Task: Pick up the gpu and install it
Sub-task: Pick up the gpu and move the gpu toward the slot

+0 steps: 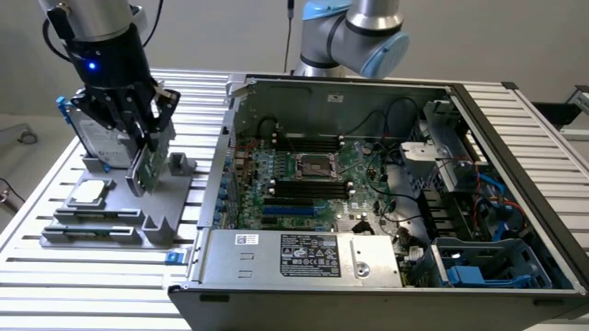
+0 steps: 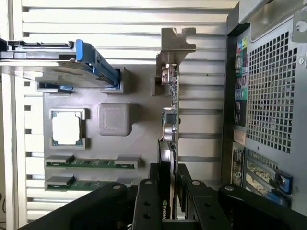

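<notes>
At the exterior view's upper left, the jaws are clamped on the gpu [image 1: 143, 167], held edge-on, its long axis running straight out from them; the open computer case [image 1: 368, 298] lies rightward.

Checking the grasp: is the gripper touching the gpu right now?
Touching. In the wrist view the gripper has its fingers pressed on both faces of the gpu, no gap.

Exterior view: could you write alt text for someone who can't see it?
A robot arm's gripper clamps the gpu, held on edge at a grey parts holder on a slatted metal table. On the exterior view's right sits an open computer case, its motherboard exposed.
</notes>
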Robot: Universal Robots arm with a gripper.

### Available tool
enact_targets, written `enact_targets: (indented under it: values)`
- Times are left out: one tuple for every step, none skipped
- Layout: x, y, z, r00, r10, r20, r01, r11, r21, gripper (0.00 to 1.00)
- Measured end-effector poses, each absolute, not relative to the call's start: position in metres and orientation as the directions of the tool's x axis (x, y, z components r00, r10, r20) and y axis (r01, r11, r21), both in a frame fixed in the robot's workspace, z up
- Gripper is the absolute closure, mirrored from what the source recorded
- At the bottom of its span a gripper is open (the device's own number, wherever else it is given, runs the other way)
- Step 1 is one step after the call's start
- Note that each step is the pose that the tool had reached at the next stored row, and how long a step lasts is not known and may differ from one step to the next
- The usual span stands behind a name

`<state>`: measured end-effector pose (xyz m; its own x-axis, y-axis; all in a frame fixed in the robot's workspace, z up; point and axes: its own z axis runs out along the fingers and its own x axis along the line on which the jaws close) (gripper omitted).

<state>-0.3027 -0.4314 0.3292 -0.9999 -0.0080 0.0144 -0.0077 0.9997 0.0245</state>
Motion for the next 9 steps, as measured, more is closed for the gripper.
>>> enact_targets:
  values:
    - [-0.302,-0.431,0.333,-1.000,-0.008,0.014,-0.008,1.000,0.025,0.73]
    - [-0.301,-0.431,0.338,-1.000,-0.008,0.014,-0.008,1.000,0.025,0.73]
    - [-0.300,-0.431,0.342,-1.000,-0.008,0.014,-0.008,1.000,0.025,0.73]
    - [-0.299,-0.432,0.346,-1.000,-0.008,0.015,-0.008,1.000,0.025,0.73]
    - [-0.297,-0.432,0.349,-1.000,-0.008,0.014,-0.008,1.000,0.027,0.73]
    - [-0.296,-0.432,0.352,-1.000,-0.008,0.014,-0.008,1.000,0.028,0.73]
    - [-0.294,-0.432,0.355,-1.000,-0.008,0.014,-0.008,1.000,0.029,0.73]
    - [-0.293,-0.433,0.358,-1.000,-0.008,0.014,-0.008,1.000,0.031,0.73]
    - [-0.291,-0.433,0.361,-1.000,-0.008,0.014,-0.008,0.999,0.032,0.73]
